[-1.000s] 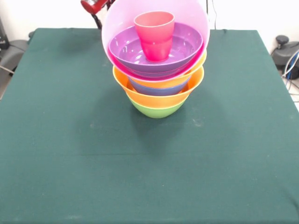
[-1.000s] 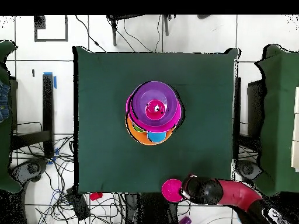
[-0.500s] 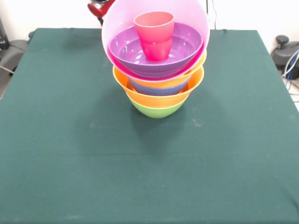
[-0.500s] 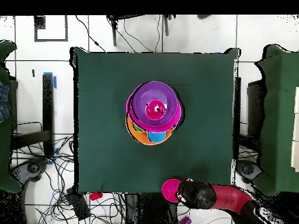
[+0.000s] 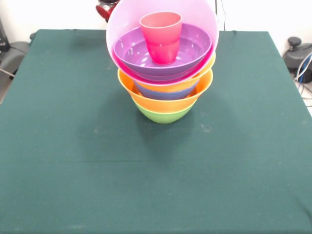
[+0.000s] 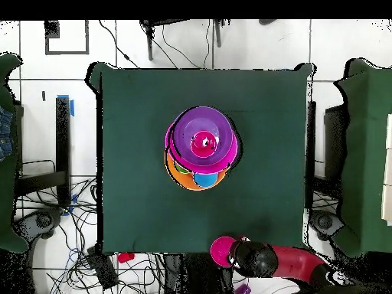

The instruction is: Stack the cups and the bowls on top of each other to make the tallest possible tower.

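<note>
While gripper [image 6: 233,252] hangs off-table, tower [image 5: 165,92] mid-table, well apart

No readable text, labels, brand names, numbers or signs appear in either view. The stacked bowls [image 5: 163,73], the red cup [image 5: 161,36] and the green tablecloth [image 5: 73,161] are all plain and unmarked.

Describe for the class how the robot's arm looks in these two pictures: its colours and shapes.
The overhead view shows the arm as a thick, rounded, glossy red tube ending in a bulky black section. The front view shows only a small glossy red part with black behind the pink bowl.
</note>
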